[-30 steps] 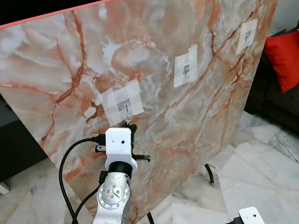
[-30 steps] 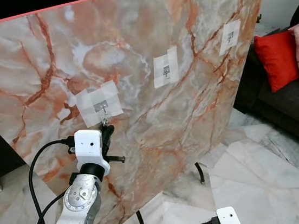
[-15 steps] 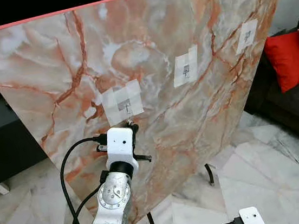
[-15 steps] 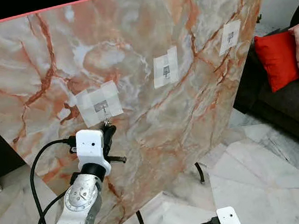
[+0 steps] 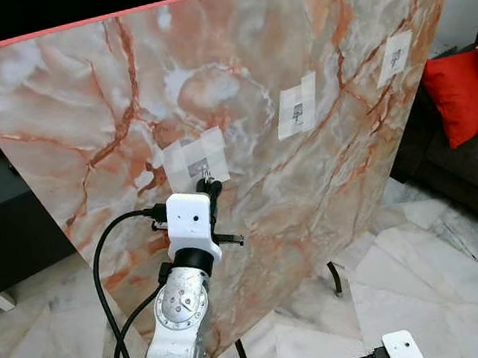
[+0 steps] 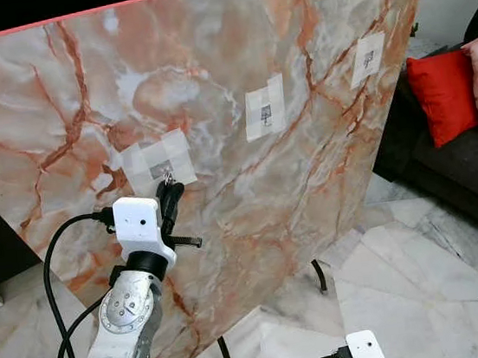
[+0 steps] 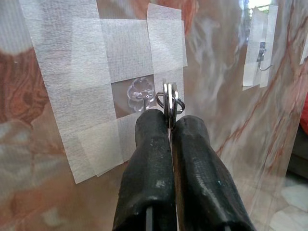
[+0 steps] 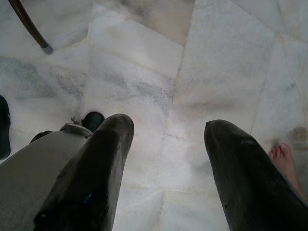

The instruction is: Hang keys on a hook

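Note:
A tilted marble-patterned board [image 5: 236, 83] carries three taped hooks. My left gripper [image 5: 211, 188] is raised to the leftmost taped patch [image 5: 195, 160] and is shut on a set of keys [image 7: 168, 96]. In the left wrist view the key ring sits right beside the small clear hook [image 7: 140, 92], level with it, the metal keys sticking up from between the black fingers [image 7: 192, 159]. Whether the ring is over the hook I cannot tell. My right gripper [image 8: 166, 139] hangs low over the floor, open and empty; its white wrist housing [image 5: 403, 349] shows at the bottom.
Two more taped hooks [image 5: 298, 109] [image 5: 395, 58] sit further right on the board. The board stands on thin black legs [image 5: 334, 276] over a marble floor. A dark sofa with a red cushion [image 5: 458, 95] is at the right, a dark low cabinet [image 5: 0, 226] at the left. A person's bare foot [image 8: 286, 161] is near my right gripper.
My left gripper has risen a little along the board with the keys, bringing them up from just below the leftmost hook to level with it. The right arm has stayed still.

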You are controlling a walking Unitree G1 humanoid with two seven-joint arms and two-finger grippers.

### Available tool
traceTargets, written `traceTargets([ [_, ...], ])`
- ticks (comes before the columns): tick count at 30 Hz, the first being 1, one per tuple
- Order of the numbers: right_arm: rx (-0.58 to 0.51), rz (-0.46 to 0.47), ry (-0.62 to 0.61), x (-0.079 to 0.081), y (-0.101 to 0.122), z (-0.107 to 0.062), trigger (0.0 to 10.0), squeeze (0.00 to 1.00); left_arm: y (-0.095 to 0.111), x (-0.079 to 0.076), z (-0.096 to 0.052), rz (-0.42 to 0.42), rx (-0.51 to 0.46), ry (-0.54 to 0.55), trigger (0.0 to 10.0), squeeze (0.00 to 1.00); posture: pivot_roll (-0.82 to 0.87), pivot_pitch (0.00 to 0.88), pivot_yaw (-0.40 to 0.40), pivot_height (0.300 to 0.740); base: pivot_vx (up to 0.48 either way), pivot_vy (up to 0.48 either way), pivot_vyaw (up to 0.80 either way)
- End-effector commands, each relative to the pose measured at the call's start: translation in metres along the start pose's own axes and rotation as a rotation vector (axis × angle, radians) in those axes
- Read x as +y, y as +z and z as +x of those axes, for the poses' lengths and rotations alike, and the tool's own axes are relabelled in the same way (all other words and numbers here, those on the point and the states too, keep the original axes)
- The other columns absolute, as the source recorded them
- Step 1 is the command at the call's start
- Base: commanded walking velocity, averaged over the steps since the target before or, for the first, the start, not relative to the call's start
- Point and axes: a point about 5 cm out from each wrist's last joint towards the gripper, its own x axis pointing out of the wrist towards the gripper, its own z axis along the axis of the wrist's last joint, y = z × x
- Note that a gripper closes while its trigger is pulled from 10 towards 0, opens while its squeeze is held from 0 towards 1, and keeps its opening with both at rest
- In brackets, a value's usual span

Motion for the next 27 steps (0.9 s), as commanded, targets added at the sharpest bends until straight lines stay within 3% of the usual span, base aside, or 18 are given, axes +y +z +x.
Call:
traceTargets([
  [1, -0.005, 0.0, -0.004, -0.0011, 0.0011, 0.0, 10.0, 0.0, -0.0003, -0.0067, 0.0034, -0.01, 0.012, -0.024, 10.0, 0.0, 0.03, 0.0, -0.083, 0.74, 0.0, 0.0, 0.0],
  [27, -0.006, 0.007, -0.006, -0.0005, 0.0003, -0.0001, 10.0, 0.0, -0.0094, -0.0007, 0.0107, 0.029, 0.064, 0.062, 10.0, 0.0, 0.03, 0.0, -0.078, 0.74, 0.0, 0.0, 0.0],
])
